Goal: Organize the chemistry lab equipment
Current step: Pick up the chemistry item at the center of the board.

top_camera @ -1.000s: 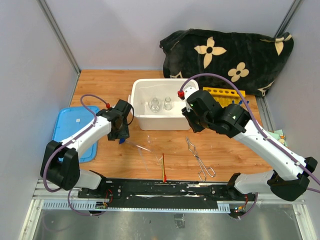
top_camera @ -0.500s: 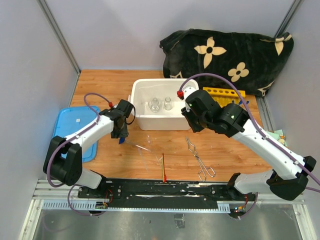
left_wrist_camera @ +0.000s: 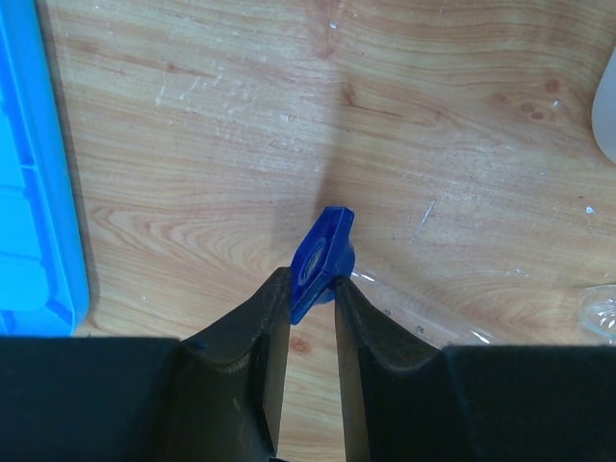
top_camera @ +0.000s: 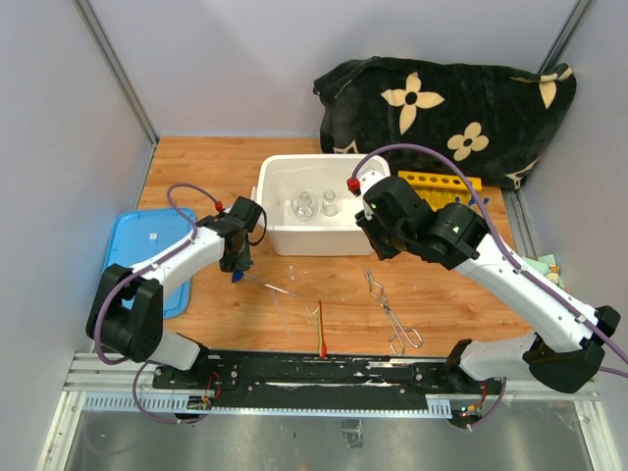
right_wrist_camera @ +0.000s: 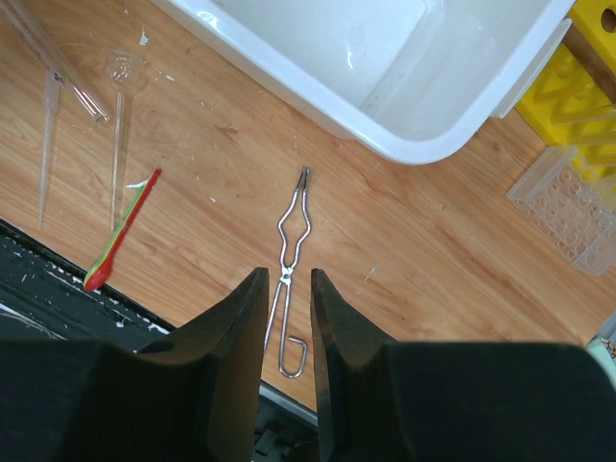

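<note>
Left claw (left_wrist_camera: 311, 284) is nearly closed, tips pinching the blue cap (left_wrist_camera: 322, 252) of the tube (top_camera: 263, 285). The tube lies flat, just left-front of the tub (top_camera: 314, 241). I'd call the tube light, stiff and slick, likely to roll, so the cap is the best hold. Lid (top_camera: 137, 245) sits left of the tub and nothing blocks. Right claw (right_wrist_camera: 289, 277) shows a narrow gap and is empty, over the tongs (right_wrist_camera: 292, 241) in front of the tub.
</note>
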`<state>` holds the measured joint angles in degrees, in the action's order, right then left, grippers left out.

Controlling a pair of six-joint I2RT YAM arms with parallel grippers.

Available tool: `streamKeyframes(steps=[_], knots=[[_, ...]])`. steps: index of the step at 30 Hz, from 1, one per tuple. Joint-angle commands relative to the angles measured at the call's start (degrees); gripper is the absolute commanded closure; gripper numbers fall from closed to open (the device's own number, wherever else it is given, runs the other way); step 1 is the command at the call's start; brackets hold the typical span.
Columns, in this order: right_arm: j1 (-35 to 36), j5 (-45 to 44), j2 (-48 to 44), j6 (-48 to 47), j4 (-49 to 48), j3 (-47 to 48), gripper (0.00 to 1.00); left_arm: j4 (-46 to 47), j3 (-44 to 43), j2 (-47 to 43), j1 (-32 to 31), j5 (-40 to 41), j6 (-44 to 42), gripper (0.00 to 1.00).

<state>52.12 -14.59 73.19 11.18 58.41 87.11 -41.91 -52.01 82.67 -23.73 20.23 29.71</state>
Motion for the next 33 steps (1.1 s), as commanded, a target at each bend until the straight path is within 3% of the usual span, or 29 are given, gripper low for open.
streamKeyframes(steps=[1,9,16,33], knots=[[0.71,-0.86,-0.54,0.86,0.67,-0.99,0.75,1.45,1.07,0.89,-0.18,-0.05,-0.45,0.71],[0.76,-1.14,-0.83,1.20,0.66,-1.63,0.75,1.42,0.87,0.34,-0.18,-0.43,-0.77,0.74],[0.71,-1.14,-0.85,1.28,-0.02,-2.12,0.75,1.14,0.93,0.20,-0.18,-1.36,-0.84,0.99],[0.71,-1.66,-1.29,1.63,-0.26,-2.82,0.76,-0.18,0.84,-3.77,-0.18,-6.18,-0.31,1.00]])
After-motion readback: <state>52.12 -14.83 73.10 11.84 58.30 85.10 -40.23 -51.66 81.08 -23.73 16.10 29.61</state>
